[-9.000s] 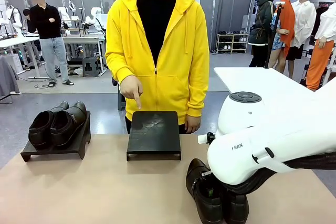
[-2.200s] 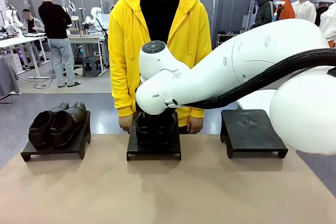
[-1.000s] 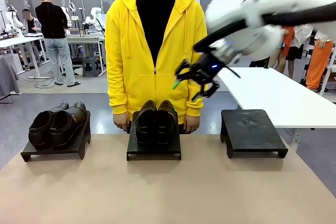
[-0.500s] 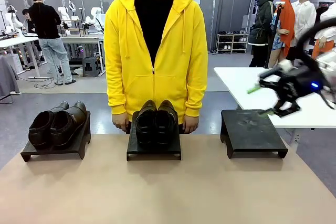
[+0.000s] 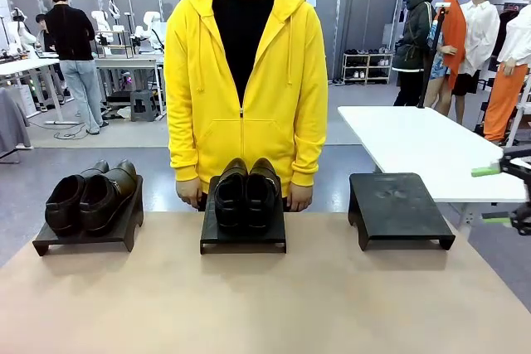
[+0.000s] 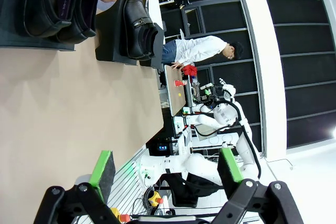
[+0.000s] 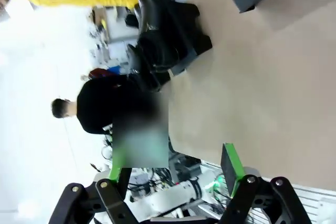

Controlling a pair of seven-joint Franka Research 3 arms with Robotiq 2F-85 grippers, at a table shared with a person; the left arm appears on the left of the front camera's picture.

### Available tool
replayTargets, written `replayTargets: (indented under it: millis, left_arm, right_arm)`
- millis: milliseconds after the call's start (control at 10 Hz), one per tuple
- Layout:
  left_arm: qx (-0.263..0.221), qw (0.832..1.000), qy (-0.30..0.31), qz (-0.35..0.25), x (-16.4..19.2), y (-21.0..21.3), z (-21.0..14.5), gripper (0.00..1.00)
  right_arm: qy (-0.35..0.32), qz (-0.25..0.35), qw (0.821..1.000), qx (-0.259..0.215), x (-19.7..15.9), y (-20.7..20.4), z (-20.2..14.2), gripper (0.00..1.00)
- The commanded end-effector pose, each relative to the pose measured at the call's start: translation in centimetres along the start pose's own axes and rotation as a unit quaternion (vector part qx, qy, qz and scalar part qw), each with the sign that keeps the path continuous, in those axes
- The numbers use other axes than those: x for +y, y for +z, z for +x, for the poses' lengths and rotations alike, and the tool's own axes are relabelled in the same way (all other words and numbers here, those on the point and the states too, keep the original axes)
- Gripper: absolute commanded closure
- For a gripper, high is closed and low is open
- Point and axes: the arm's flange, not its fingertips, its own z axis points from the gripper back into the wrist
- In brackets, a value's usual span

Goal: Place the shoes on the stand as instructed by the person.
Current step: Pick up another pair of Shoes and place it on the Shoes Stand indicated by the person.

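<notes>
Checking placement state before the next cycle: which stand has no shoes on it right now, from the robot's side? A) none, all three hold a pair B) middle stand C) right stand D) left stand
C: the right stand shows a bare black top, while the left stand and the middle stand each carry a pair of black shoes.

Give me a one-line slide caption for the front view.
Two pairs of shoes on left and middle stands, right stand bare, person waiting behind.
</notes>
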Motion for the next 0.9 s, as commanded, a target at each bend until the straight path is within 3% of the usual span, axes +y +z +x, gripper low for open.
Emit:
replayTargets:
  millis: [0,400,600,700,800]
  left_arm:
    - [0.001,1.0,-0.004,0.006,-0.2,0.0,-0.2,0.0]
    - [0.001,1.0,-0.004,0.006,-0.2,0.0,-0.2,0.0]
    - [0.001,1.0,-0.004,0.006,-0.2,0.0,-0.2,0.0]
    - [0.001,1.0,-0.004,0.006,-0.2,0.0,-0.2,0.0]
    - [0.001,1.0,-0.004,0.006,-0.2,0.0,-0.2,0.0]
  right_arm:
    - [-0.037,0.035,0.998,-0.034,-0.6,0.9,-2.3,0.13]
    - [-0.135,0.085,0.983,-0.091,-4.9,2.4,-5.2,0.13]
    - [-0.133,0.095,0.981,-0.104,-4.5,0.7,-5.7,0.13]
    - [-0.122,0.066,0.987,-0.08,-2.8,4.8,-0.2,0.13]
    - [-0.122,0.066,0.987,-0.08,-2.8,4.8,-0.2,0.13]
